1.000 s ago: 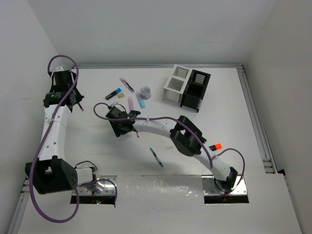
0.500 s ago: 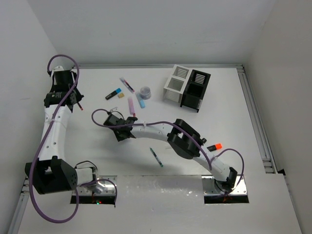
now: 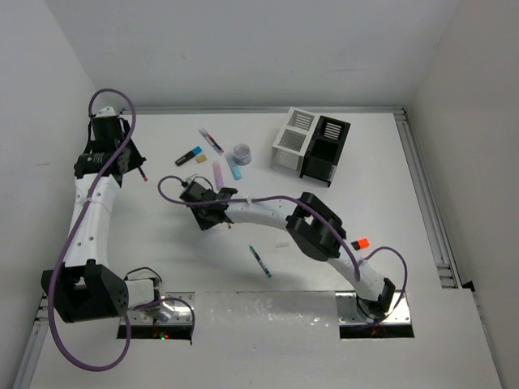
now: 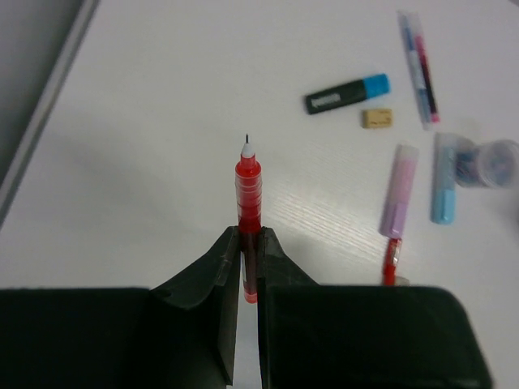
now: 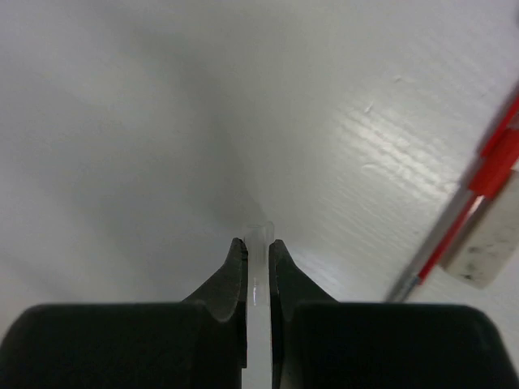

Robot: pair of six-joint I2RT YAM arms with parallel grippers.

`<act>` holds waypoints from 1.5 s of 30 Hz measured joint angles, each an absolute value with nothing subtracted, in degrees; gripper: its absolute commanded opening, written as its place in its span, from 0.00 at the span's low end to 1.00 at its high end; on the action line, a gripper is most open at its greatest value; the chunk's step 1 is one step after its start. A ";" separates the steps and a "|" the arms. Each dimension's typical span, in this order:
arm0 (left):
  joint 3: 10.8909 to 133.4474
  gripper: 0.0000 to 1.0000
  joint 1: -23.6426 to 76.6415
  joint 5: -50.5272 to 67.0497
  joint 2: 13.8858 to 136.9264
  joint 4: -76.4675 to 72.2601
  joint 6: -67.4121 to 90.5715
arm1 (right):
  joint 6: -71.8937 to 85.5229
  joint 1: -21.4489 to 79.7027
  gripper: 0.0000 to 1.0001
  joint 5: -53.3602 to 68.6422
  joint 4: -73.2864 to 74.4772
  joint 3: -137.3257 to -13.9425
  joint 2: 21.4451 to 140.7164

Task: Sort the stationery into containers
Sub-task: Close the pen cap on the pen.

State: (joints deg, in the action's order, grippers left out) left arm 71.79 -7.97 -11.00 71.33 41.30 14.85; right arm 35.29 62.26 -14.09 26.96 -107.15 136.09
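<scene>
Colour notes: white tabletop (image 3: 381, 186).
White bin (image 3: 292, 136), slatted sides; black bin (image 3: 327, 150) joined to it, towards the far right corner. Red pen (image 4: 248, 190); clear stick (image 5: 258, 324), milky; green pen (image 3: 259, 261) towards the near edge. Highlighter (image 4: 346, 93) black, blue end; second highlighter (image 3: 359, 243) orange-ended. Eraser (image 4: 376, 118) beige. Pink stick (image 4: 398, 190) and blue stick (image 4: 443, 182), both pastel. Round piece (image 4: 496, 158) greyish-lilac. Cables (image 3: 69, 235) purple.

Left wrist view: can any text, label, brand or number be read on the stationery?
No text can be read.
Blue-capped highlighter: white label, too blurred to read.
Clear pen: dark markings along the barrel, too blurred to read.
</scene>
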 measured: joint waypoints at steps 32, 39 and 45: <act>71.46 0.00 20.97 37.21 84.09 12.88 -2.42 | 26.74 34.63 0.00 0.86 -12.80 -77.08 89.08; 71.72 0.00 20.88 40.97 85.21 7.09 3.99 | 25.58 34.13 0.00 4.97 -21.74 -70.11 87.15; 70.85 0.00 20.51 42.22 85.23 0.89 8.78 | 25.54 33.10 0.00 5.89 -28.29 -65.60 85.65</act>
State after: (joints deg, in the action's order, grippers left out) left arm 70.85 20.51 42.22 85.23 0.89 8.78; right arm 25.54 33.10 5.89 -28.29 -65.60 85.65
